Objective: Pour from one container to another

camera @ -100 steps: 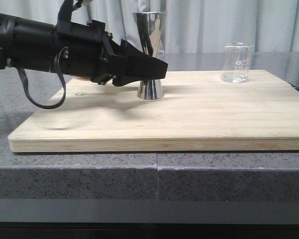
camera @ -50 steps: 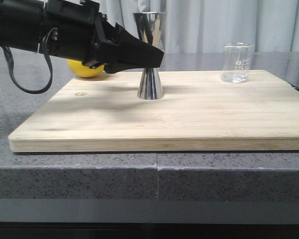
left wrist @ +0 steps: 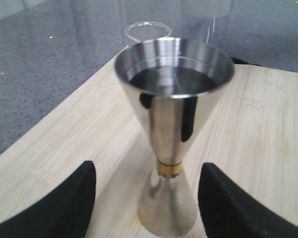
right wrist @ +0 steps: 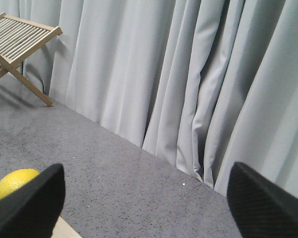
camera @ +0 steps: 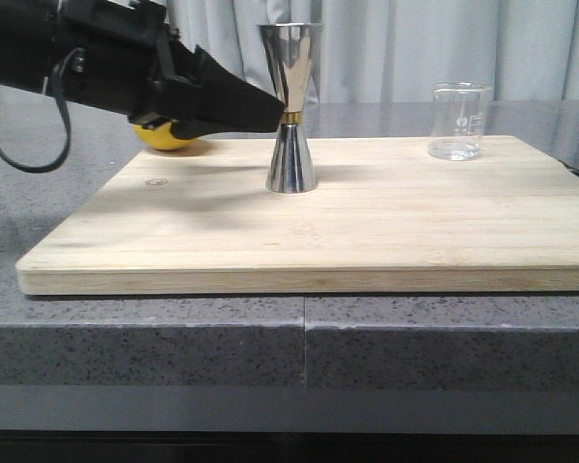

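Observation:
The steel jigger [camera: 291, 111] with a gold band at its waist stands upright on the wooden board [camera: 367, 222], left of centre. My left gripper [camera: 270, 111] hovers just left of its waist, open. In the left wrist view the jigger [left wrist: 171, 144] stands between the two black fingers [left wrist: 59, 208] with a gap on each side, so nothing is gripped. The clear glass beaker [camera: 459, 121] stands at the board's far right; its rim [left wrist: 146, 30] shows behind the jigger. My right gripper [right wrist: 145, 168] is open, faces the curtain and holds nothing; the front view does not show it.
A yellow lemon [camera: 169, 137] lies on the board's back left corner, partly hidden by the left arm; the right wrist view also shows the lemon [right wrist: 12, 183]. A folding wooden rack [right wrist: 20, 39] stands farther back. Grey curtains close off the rear.
My left arm has risen and drawn back to the left, uncovering the jigger's waist and the lemon. The jigger and beaker have stayed in place.

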You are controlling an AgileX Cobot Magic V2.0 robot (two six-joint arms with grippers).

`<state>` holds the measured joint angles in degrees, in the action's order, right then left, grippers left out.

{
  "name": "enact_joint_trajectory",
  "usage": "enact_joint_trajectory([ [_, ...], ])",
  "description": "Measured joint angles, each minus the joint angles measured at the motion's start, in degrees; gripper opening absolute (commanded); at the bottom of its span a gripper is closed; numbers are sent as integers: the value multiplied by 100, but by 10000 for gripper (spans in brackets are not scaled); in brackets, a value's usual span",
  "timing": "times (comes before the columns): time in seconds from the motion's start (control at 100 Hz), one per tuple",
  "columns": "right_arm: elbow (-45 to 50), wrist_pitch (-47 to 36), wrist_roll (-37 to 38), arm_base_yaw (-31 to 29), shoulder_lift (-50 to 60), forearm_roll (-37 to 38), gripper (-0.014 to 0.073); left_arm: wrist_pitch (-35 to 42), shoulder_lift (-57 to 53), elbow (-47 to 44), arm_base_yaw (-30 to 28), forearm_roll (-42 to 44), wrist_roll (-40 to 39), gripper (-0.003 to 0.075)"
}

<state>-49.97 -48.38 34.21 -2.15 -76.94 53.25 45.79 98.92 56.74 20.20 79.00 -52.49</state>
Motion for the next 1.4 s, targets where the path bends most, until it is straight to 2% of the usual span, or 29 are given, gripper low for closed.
enact_joint_trajectory([
  [0.32,0,0,0,0,0,0,600,618,-280,0,-592,709,-993,419],
  [0.49,0,124,0,0,0,-34,600,1116,-634,0,-1151,772,-1108,419],
  [0.65,0,484,0,0,0,-408,600,1201,-1060,0,-1753,612,-1138,419],
  [0.8,-216,1311,0,0,0,-549,600,844,-1382,0,-2365,-768,-1084,419],
  [0.9,-444,1993,0,0,0,-600,600,356,-1586,0,-2674,-1847,-591,419],
  [0.97,-632,2528,-96,0,0,-624,600,-153,-1735,0,-2819,-2675,189,419],
  [1.09,-1029,3532,-263,0,0,-661,600,-1154,-1969,27,-2964,-4349,1972,419],
  [1.17,-1298,4311,-286,0,13,-661,600,-1901,-2099,141,-3041,-5370,2753,419],
  [1.26,-1501,4929,-301,0,135,-518,600,-2788,-2243,295,-3119,-5933,3161,419],
  [1.4,-1539,5221,-301,0,607,-335,600,-3652,-2523,353,-3059,-6154,3311,419],
])
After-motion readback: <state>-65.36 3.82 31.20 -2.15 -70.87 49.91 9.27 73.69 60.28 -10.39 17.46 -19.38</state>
